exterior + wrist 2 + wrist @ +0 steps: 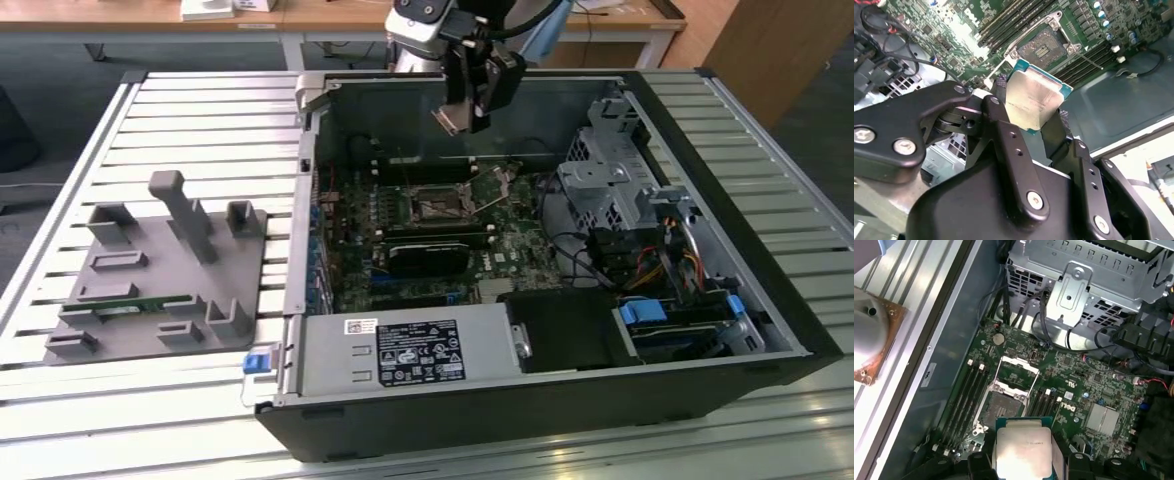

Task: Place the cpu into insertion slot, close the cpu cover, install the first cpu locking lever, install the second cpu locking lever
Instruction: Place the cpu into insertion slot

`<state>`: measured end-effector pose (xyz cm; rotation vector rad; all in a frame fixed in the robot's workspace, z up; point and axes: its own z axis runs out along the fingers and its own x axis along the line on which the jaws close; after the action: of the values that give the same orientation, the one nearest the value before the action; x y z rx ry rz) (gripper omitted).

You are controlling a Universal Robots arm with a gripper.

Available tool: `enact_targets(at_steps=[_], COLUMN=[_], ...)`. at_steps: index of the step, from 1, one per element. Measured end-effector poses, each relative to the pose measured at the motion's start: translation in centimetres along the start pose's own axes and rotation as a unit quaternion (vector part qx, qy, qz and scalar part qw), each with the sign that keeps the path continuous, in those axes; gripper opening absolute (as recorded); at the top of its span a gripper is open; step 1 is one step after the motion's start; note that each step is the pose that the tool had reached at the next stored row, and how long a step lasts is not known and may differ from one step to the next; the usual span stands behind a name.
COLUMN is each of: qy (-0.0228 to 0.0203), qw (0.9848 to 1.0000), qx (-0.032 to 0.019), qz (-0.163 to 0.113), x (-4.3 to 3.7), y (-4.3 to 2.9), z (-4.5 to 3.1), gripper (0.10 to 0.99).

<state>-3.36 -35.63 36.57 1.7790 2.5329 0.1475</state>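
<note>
The cpu (1034, 95) is gripped between the fingers (1004, 130) of the hand (457, 120) and held in the air over the open computer case (534, 410). In the exterior view the hand is seen at 12 o'clock from the insertion slot (434, 205). The slot lies uncovered, with the cpu cover (1016, 371) standing open beside it. A grey fixture (160, 270) is set on the surface (200, 110) at 9 o'clock from the case.

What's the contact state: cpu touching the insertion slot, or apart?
Apart. In the exterior view the gripper holds the cpu high above the insertion slot, with a clear gap between them.
</note>
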Motion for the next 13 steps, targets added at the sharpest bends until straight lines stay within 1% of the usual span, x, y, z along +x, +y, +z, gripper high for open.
enact_targets(at_steps=[4, 7, 10, 13], qy=[-0.0023, -0.0041, -0.0061, -0.0083], qw=[0.9998, 0.9992, 0.9982, 0.9967], qx=[-0.0004, -0.0008, -0.0012, -0.0016], qz=[0.022, 0.04, 0.059, 0.081], x=[0.0, 0.01, 0.02, 0.02], y=[0.0, 0.0, 0.0, -0.01], z=[0.03, 0.06, 0.09, 0.12], gripper=[0.529, 0.529, 0.529, 0.529])
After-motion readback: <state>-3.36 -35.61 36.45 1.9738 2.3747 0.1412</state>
